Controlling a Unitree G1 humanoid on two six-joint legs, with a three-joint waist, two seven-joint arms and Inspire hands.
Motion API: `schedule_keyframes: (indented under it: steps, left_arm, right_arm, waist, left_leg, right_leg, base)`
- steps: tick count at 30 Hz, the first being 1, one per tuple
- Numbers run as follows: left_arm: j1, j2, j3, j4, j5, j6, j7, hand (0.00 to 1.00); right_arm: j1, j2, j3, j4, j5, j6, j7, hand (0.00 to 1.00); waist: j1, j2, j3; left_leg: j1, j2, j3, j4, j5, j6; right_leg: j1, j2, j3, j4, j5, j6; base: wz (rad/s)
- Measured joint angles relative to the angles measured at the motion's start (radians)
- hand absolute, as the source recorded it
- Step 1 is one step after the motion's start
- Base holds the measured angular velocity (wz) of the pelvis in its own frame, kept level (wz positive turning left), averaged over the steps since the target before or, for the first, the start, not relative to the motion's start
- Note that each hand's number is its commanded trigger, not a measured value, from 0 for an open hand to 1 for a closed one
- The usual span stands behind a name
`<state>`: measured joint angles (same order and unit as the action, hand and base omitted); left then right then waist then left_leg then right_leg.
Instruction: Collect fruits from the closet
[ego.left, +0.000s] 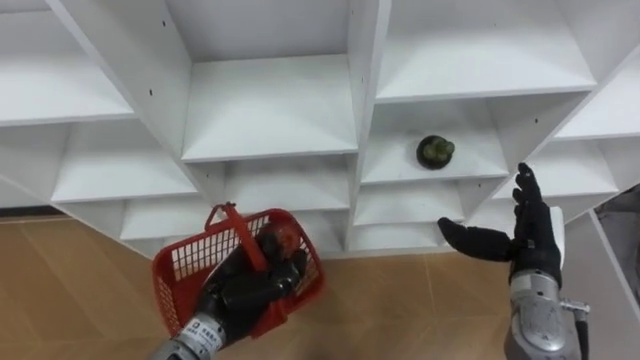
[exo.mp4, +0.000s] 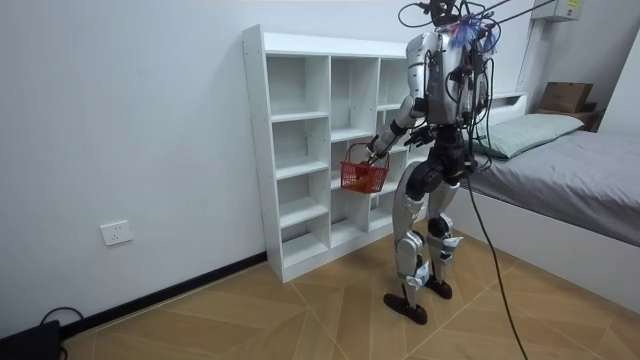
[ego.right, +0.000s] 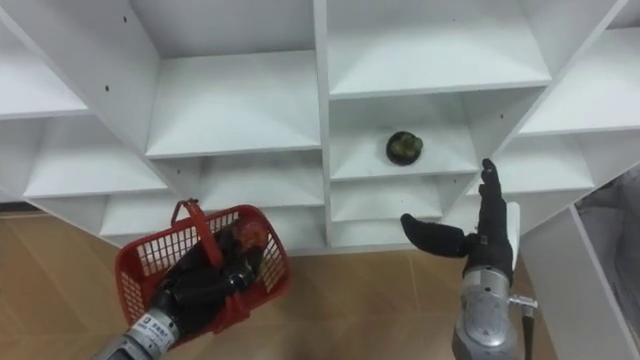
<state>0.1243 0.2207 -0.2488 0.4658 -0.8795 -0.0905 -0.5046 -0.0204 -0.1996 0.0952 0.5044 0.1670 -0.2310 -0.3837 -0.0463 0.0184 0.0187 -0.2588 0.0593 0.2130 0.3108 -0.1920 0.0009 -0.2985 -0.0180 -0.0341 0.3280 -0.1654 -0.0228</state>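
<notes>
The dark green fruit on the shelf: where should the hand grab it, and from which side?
Around its round sides, thumb against fingers, coming straight in from the compartment's open front. The dark green fruit sits alone, round, on the shelf board, walls either side. The open right hand is nearest; the left hand holds the red basket.

The fruit (ego.left: 435, 151) lay in a compartment open at the front, with a divider (ego.left: 362, 100) left of it and a shelf (ego.left: 480, 85) above. The right hand (ego.left: 535, 235), fingers spread, hung below-right of the fruit, and the basket (ego.left: 200, 265) well below-left.
</notes>
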Motion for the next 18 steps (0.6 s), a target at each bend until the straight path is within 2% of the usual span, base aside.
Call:
schedule_keyframes:
  steps: [7, 12, 18]
  left_arm:
    - [-0.004, 0.000, 0.013, 0.012, 0.000, -0.004, 0.025, 1.00]
    - [-0.024, -0.007, 0.014, 0.023, 0.003, -0.004, 0.050, 1.00]
    - [-0.038, -0.013, 0.008, 0.036, 0.066, -0.004, 0.088, 1.00]
  right_arm:
    - [-0.049, 0.000, 0.000, 0.027, 0.028, -0.032, -0.021, 0.00]
    - [-0.080, 0.000, 0.001, 0.030, 0.024, -0.032, -0.035, 0.00]
    - [-0.102, 0.000, 0.003, 0.038, 0.025, -0.031, -0.039, 0.00]
  waist:
    - [0.004, 0.000, -0.0001]
    - [0.018, -0.005, 0.0011]
    - [0.024, -0.010, 0.0040]
  left_leg:
    - [-0.029, 0.000, -0.002, 0.008, 0.001, 0.001]
    - [-0.079, -0.003, 0.000, 0.018, 0.003, 0.004]
    - [-0.103, -0.002, 0.000, 0.021, 0.006, 0.005]
  right_leg:
    - [-0.027, -0.003, -0.005, 0.003, 0.000, 0.000]
    - [-0.087, -0.010, -0.014, 0.035, 0.000, 0.000]
    - [-0.104, -0.017, -0.040, 0.034, 0.000, -0.001]
  base:
    - [0.01]
    - [-0.01]
    - [0.05]
